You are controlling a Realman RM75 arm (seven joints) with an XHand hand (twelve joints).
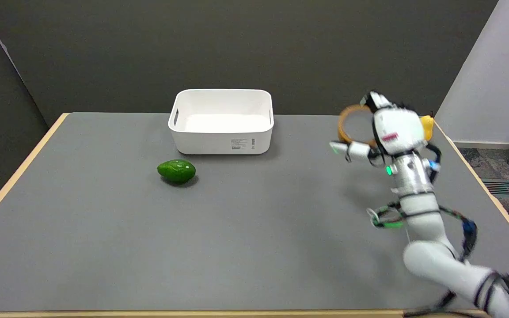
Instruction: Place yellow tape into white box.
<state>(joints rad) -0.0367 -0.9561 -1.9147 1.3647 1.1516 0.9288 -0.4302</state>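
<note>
- Grey covers the counter (pixel 254 229) I am working over, with a pale wooden edge along its left, right and near sides.
- My right arm comes in from the lower right, white and silver, with cables looped along it.
- At its end, the robot hand (pixel 385 130) is over the far right part of the counter, its white back turned toward the camera.
- One of its fingers (pixel 354 150) sticks out to the left, and a small green light shows near the wrist.
- Behind the robot hand I see the yellow tape (pixel 347 123), an orange-yellow ring standing nearly upright, its right part hidden by the hand.
- The tape appears raised off the counter and the robot hand looks to be gripping it on the hidden side (the picture is blurred there, so the exact contact is beyond me).
- A yellow thing (pixel 427 126) peeks out at the hand's right edge; I cannot tell what it is.
- The white box (pixel 222 137) sits at the far middle of the counter, well apart from the tape, open at the top with a small label on its near wall.
- A green avocado (pixel 176 171) lies just in front of the box's left corner, not touching it.
</note>
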